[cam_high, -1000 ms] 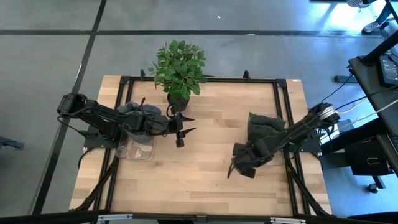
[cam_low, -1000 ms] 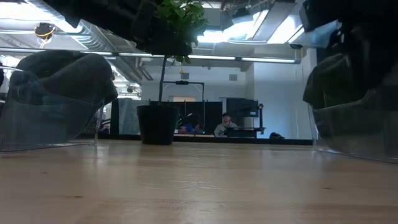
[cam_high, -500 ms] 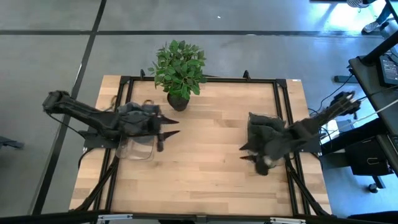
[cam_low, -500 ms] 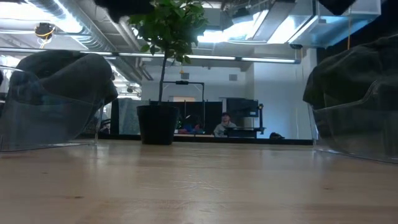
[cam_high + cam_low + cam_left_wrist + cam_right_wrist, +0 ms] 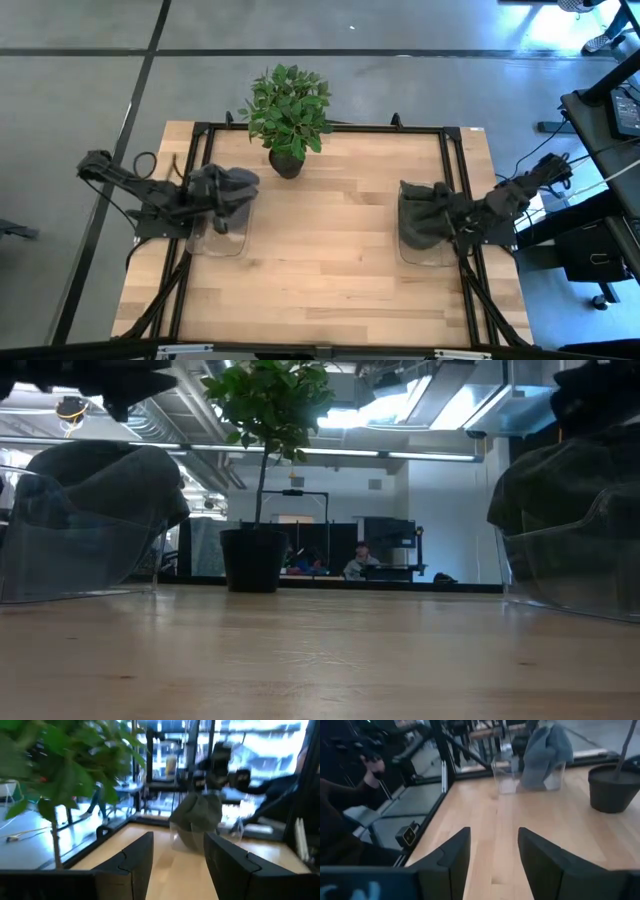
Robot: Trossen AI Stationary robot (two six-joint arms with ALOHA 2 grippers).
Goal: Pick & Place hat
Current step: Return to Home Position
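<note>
High view: both arms have retreated; left pincer [image 5: 178, 840] and right pincer [image 5: 493, 834] stand apart, empty. We judge placing done, with black caps [image 5: 425, 208] in the transparent bin [image 5: 425, 259] just beside the right pincer.

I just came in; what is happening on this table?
Nothing is being held. The left gripper and the right gripper are open and empty, each arm folded at its side of the table. The left transparent bin holds a grey cap; the right transparent bin holds dark caps. A potted plant stands at the back.

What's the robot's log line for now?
left arm: at left bin, jaws open | right arm: at right bin, jaws open | caps: binned
</note>
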